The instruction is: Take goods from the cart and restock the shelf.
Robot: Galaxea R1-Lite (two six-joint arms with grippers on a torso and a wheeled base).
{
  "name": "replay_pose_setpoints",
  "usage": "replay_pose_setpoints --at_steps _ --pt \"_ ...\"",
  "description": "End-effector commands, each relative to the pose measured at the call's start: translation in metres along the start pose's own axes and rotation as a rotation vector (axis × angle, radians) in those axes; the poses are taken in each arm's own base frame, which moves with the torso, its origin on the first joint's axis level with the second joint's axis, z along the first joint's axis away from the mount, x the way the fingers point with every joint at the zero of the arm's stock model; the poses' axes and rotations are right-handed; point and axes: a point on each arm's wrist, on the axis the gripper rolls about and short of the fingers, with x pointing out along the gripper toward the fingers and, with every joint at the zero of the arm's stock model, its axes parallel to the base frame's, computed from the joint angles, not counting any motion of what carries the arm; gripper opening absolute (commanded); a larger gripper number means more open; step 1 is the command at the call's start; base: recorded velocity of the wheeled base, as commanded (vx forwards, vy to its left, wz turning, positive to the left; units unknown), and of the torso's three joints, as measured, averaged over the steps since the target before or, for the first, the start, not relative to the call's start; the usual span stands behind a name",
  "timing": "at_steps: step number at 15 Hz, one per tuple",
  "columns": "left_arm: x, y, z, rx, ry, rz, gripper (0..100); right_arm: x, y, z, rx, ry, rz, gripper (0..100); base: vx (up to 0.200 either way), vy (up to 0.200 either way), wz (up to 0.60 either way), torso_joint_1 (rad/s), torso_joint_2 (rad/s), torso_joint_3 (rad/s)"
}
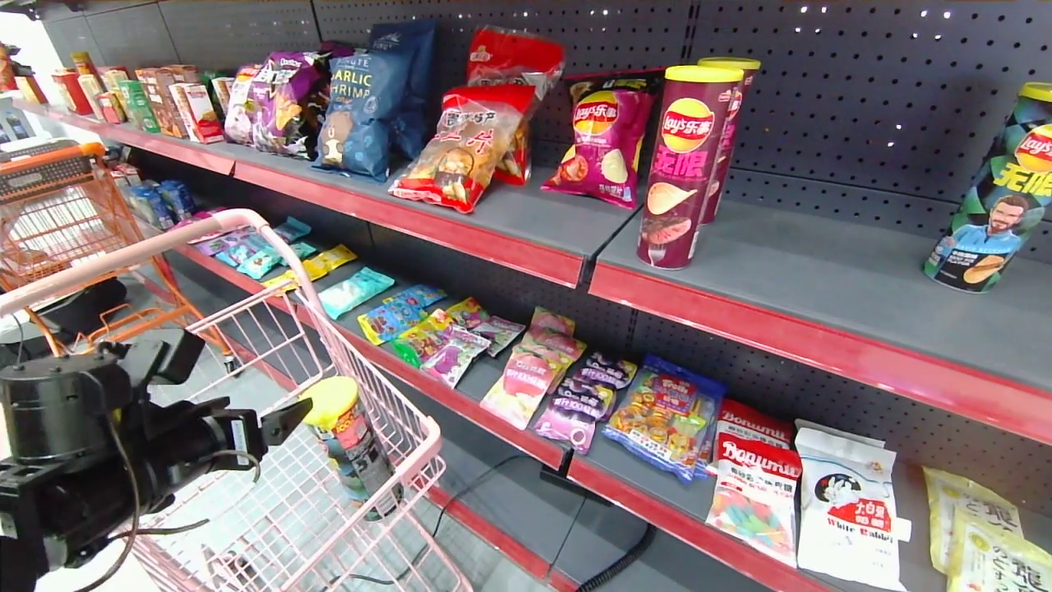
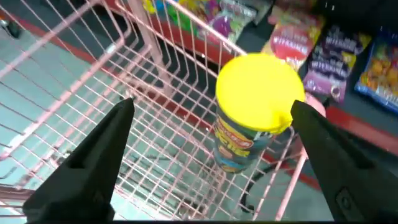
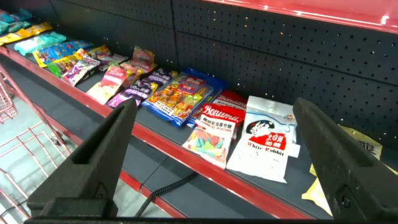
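Observation:
A chip can with a yellow lid [image 1: 349, 436] stands upright in the corner of the pink wire cart [image 1: 386, 395]. My left gripper [image 1: 296, 419] is open just above and beside the can's lid. In the left wrist view the can [image 2: 260, 92] sits ahead between the two spread fingers [image 2: 106, 155], with the other finger's tip close to the lid's edge; nothing is held. My right gripper [image 3: 214, 106] is open and holds nothing, hovering in front of the lower shelf's snack bags [image 3: 261, 140].
The upper shelf [image 1: 822, 271] carries two purple chip cans [image 1: 682, 164], a green chip can [image 1: 998, 189] at the far right with bare board between them, and chip bags [image 1: 460, 148] to the left. An orange cart [image 1: 57, 205] stands behind the pink one.

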Motion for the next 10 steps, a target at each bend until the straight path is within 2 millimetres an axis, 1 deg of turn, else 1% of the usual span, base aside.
replay_pose_setpoints --at_steps 1,3,5,8,10 --pt "0.018 -0.004 -0.019 0.004 0.112 -0.028 100 0.000 0.000 0.000 0.000 0.001 0.002 100 0.000 0.000 0.00 0.000 0.00 0.000" --pt "0.023 -0.011 -0.025 0.016 0.143 -0.065 100 0.000 0.000 0.000 0.000 0.001 0.000 100 0.000 0.000 0.00 0.000 0.00 0.000" --pt "0.036 -0.011 -0.031 0.017 0.144 -0.076 100 0.000 0.000 0.000 0.000 0.001 0.002 100 0.000 0.000 0.00 0.000 0.00 0.000" --pt "0.054 -0.010 -0.038 0.040 0.094 -0.102 100 0.000 0.000 0.000 -0.002 0.001 0.002 100 0.000 0.000 0.00 0.000 0.00 0.000" --pt "0.059 -0.010 -0.045 0.074 0.106 -0.140 100 0.000 0.000 0.000 -0.002 0.001 0.002 100 0.000 0.000 0.00 0.000 0.00 0.000"
